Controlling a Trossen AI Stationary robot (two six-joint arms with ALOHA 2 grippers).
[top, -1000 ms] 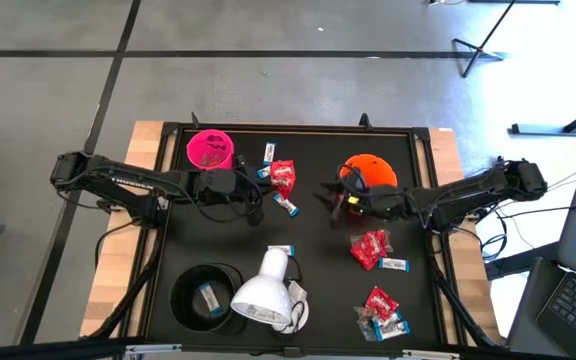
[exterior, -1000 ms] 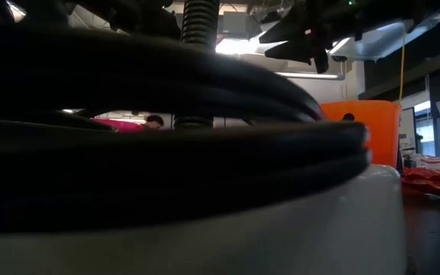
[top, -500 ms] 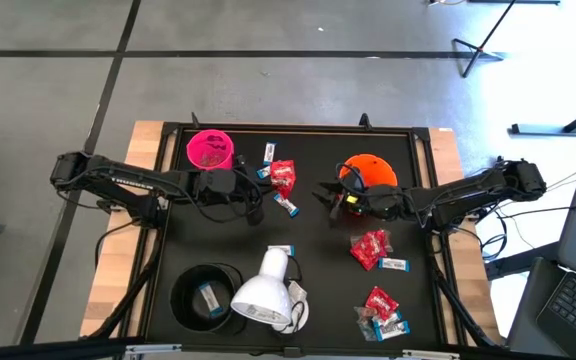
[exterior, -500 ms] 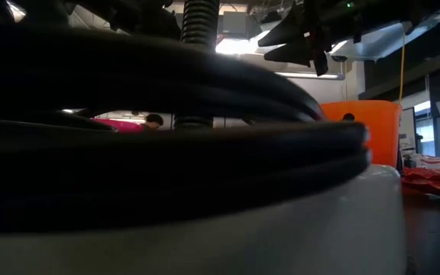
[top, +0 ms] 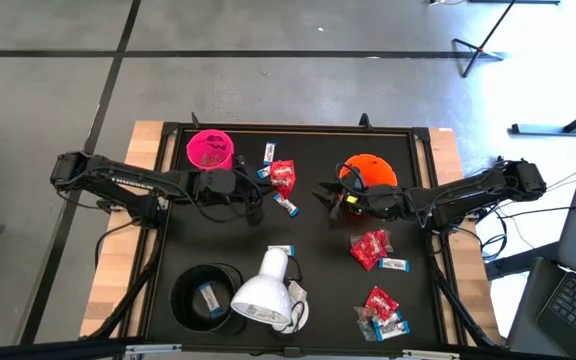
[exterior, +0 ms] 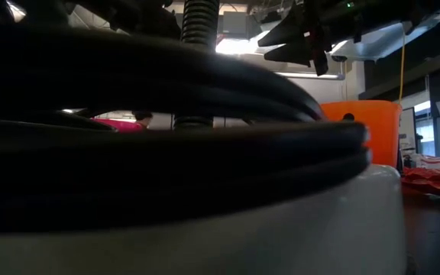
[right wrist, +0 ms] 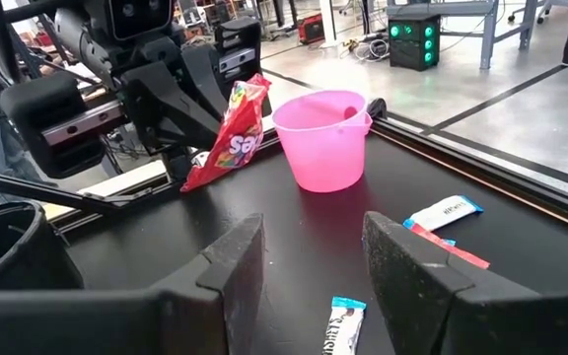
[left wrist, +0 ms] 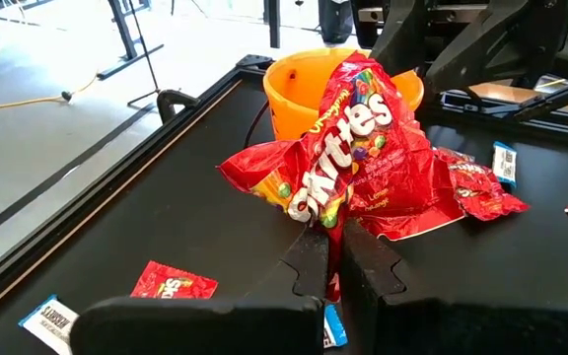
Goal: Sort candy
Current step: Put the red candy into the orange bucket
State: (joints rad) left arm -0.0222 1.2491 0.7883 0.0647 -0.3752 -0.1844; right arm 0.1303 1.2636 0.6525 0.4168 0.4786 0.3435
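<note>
My left gripper (left wrist: 330, 232) (top: 265, 190) is shut on a red crinkly Skittles packet (left wrist: 358, 148) (top: 282, 178) (right wrist: 230, 138), between the pink cup (top: 209, 148) and the orange cup (top: 368, 172). My right gripper (right wrist: 309, 251) (top: 326, 197) is open beside the orange cup, on its left, and touches nothing. More candy lies on the black mat: white-and-blue bars (top: 270, 152) (top: 286, 207) (top: 394, 265) and red packets (top: 370, 248) (top: 380, 303). One bar (top: 208, 297) lies inside the black cup (top: 190, 285). My left gripper pinches the red packet between its two fingers at the packet's near edge (left wrist: 331, 219). The fingers come roughly level from the table's left. The crumpled packet stands tilted beyond the fingertips; whether its lower corner (right wrist: 191, 185) touches the mat, I cannot tell.
A white lamp head (top: 261, 295) lies at the near edge next to the black cup and fills the lower part of the low view. The mat's raised black rim (top: 298, 128) frames the work area. A small red packet (left wrist: 174, 283) and a bar (left wrist: 49, 318) lie below my left gripper.
</note>
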